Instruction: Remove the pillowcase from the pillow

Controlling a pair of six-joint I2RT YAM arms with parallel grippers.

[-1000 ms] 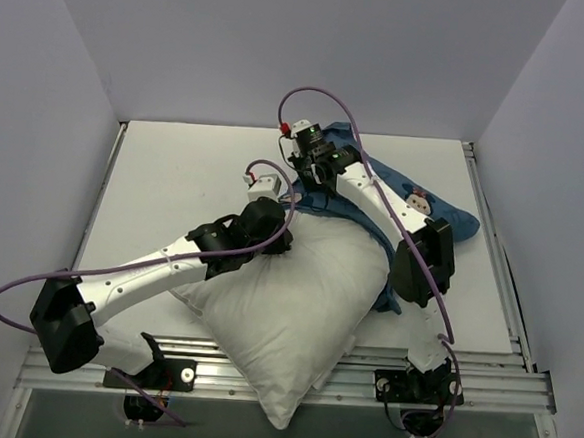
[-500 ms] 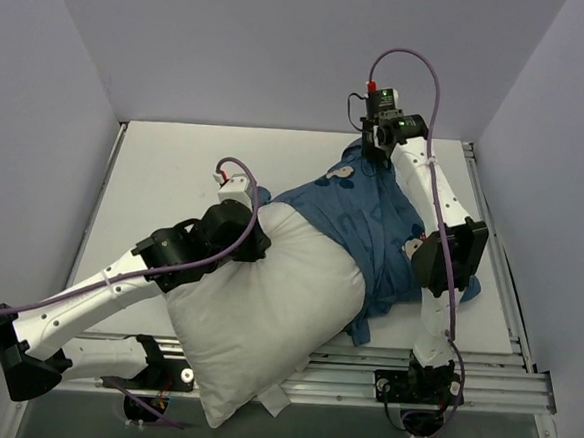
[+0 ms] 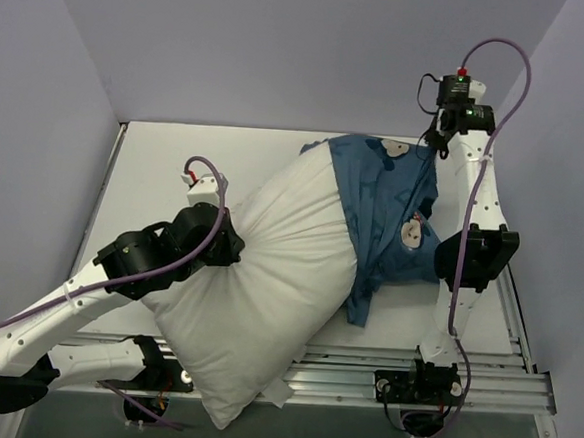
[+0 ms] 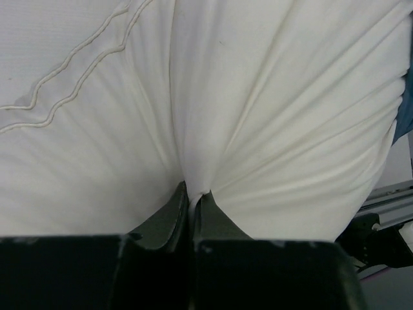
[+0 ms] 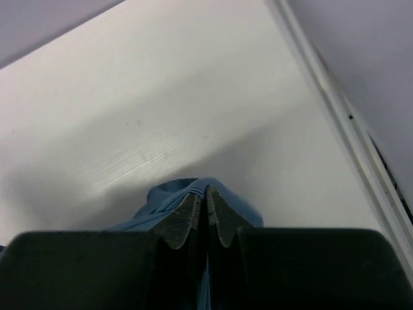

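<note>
Over the far right end of the pillow (image 3: pixel 257 287) sits the pillowcase (image 3: pixel 386 191), sheathing only that part; the rest of the pillow is bare, held up by the left gripper. The left gripper (image 4: pixel 191 197) pinches a fold at the pillow's left edge. The right gripper (image 5: pixel 206 200), beyond the pillow's far corner, clamps the pillowcase's bunched edge. How deep the pillow reaches inside is hidden.
</note>
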